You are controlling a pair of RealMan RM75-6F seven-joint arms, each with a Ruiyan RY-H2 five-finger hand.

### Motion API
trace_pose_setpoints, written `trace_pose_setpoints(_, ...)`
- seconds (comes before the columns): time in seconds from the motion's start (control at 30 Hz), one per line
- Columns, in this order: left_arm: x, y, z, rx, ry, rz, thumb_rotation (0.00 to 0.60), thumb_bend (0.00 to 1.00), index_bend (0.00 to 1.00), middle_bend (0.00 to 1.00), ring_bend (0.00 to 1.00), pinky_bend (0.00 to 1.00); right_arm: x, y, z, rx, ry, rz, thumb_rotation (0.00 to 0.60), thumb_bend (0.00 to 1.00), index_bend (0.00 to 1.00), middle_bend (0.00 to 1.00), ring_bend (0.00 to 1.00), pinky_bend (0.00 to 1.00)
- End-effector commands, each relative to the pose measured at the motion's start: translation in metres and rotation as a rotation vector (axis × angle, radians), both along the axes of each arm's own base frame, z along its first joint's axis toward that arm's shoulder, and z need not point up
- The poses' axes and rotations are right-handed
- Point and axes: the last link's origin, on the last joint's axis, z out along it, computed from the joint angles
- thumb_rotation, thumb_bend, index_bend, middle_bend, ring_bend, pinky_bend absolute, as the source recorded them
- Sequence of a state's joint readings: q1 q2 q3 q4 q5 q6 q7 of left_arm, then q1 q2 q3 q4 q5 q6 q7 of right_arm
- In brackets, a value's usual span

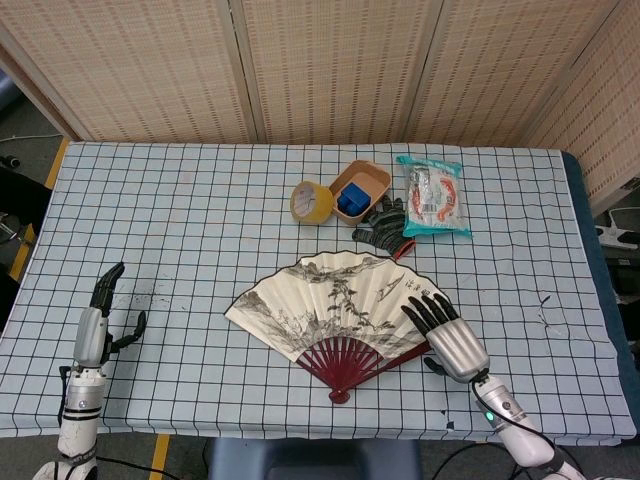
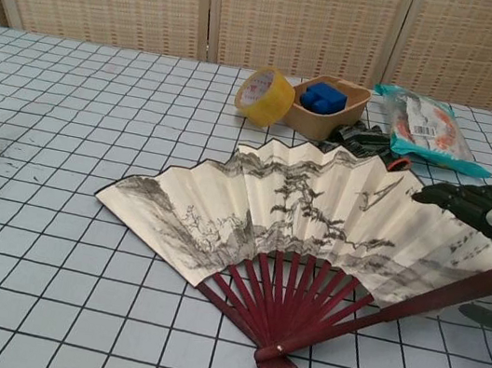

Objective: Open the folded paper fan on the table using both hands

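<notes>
The paper fan [image 1: 335, 312] lies spread wide and flat on the checked tablecloth, ink landscape facing up, red ribs meeting at the pivot [image 2: 276, 367] near the front edge. My right hand [image 1: 448, 340] is at the fan's right end. Its fingers [image 2: 470, 200] stretch straight out over the paper's edge, and the thumb shows below the red guard stick [image 2: 440, 297] without closing on it. My left hand [image 1: 96, 322] hovers far off at the table's front left corner, fingers apart and holding nothing. It does not appear in the chest view.
Behind the fan stand a yellow tape roll [image 1: 312, 201], a brown bowl [image 1: 372, 179] holding a blue block [image 2: 323, 96], a black glove [image 1: 383, 226] and a snack packet [image 1: 432, 195]. A woven folding screen [image 1: 320, 60] closes off the table's far side.
</notes>
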State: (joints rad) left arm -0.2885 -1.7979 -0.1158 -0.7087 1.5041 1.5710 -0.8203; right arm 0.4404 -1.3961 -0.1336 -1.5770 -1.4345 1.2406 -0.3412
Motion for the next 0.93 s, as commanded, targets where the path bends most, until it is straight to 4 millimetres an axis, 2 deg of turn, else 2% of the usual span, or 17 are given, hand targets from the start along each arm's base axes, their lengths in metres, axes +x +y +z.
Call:
trace_pose_setpoints(0.03, 0.005, -0.011, 0.010, -0.033, 0.020, -0.027, 0.600, 0.45, 0.00, 0.00, 0.00, 0.08, -0.012, 0.004, 0.003, 0.061, 0.077, -0.049, 0.600, 0.14, 0.00, 0.00, 0.00, 0.00)
trace_pose_setpoints(0.13, 0.010, -0.016, 0.015, -0.039, 0.024, -0.034, 0.600, 0.45, 0.00, 0.00, 0.00, 0.08, -0.019, 0.005, 0.004, 0.076, 0.097, -0.073, 0.600, 0.13, 0.00, 0.00, 0.00, 0.00)
trace_pose_setpoints(0.23, 0.011, -0.020, 0.023, -0.051, 0.069, -0.037, 0.600, 0.45, 0.00, 0.00, 0.00, 0.08, -0.015, 0.006, 0.014, 0.029, -0.020, -0.098, 0.600, 0.13, 0.00, 0.00, 0.00, 0.00)
trace_pose_setpoints(0.3, 0.008, -0.025, 0.033, -0.065, 0.161, -0.035, 0.600, 0.45, 0.00, 0.00, 0.00, 0.08, -0.014, 0.011, 0.031, -0.049, -0.099, -0.088, 0.600, 0.13, 0.00, 0.00, 0.00, 0.00)
trace_pose_setpoints(0.4, 0.007, -0.039, 0.051, -0.116, 0.322, -0.038, 0.600, 0.45, 0.00, 0.00, 0.00, 0.08, -0.027, 0.027, 0.056, -0.160, -0.052, -0.100, 0.600, 0.13, 0.00, 0.00, 0.00, 0.00)
trace_pose_setpoints(0.47, 0.008, -0.052, 0.066, -0.142, 0.491, -0.036, 0.600, 0.45, 0.00, 0.00, 0.00, 0.08, -0.033, 0.041, 0.069, -0.235, -0.025, -0.102, 0.600, 0.13, 0.00, 0.00, 0.00, 0.00)
trace_pose_setpoints(0.57, 0.018, -0.067, 0.079, -0.090, 0.643, -0.022, 0.600, 0.45, 0.00, 0.00, 0.00, 0.06, -0.041, 0.056, 0.081, -0.307, -0.066, -0.107, 0.600, 0.13, 0.00, 0.00, 0.00, 0.00)
trace_pose_setpoints(0.67, 0.023, -0.074, 0.085, -0.058, 0.720, 0.002, 0.600, 0.45, 0.00, 0.00, 0.00, 0.06, -0.039, 0.054, 0.093, -0.377, -0.103, -0.059, 0.600, 0.13, 0.00, 0.00, 0.00, 0.00)
trace_pose_setpoints(0.93, 0.027, -0.076, 0.093, -0.030, 0.779, 0.073, 0.600, 0.45, 0.00, 0.00, 0.00, 0.05, -0.047, 0.050, 0.095, -0.385, -0.112, -0.092, 0.600, 0.13, 0.00, 0.00, 0.00, 0.00)
